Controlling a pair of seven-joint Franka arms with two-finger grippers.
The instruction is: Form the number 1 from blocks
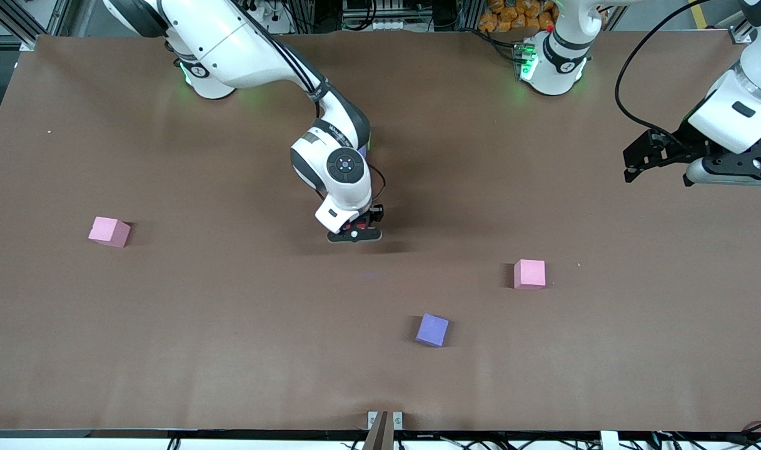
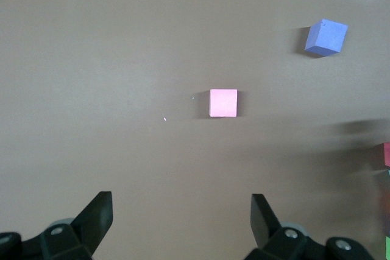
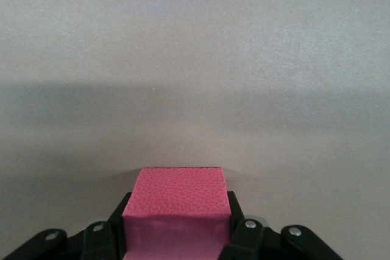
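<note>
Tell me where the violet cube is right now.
In the front view the violet cube sits on the brown table, nearer the front camera than the pink cube beside it, and apart from both grippers.

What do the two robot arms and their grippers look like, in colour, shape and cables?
Both arms have glossy white rounded shells with black joint bands, and green lights glow at their bases. The right arm carries a round black disc on its wrist and thin black cables along its side. The left arm has a thick black cable looping above it. The left gripper and the right gripper are black.
</note>
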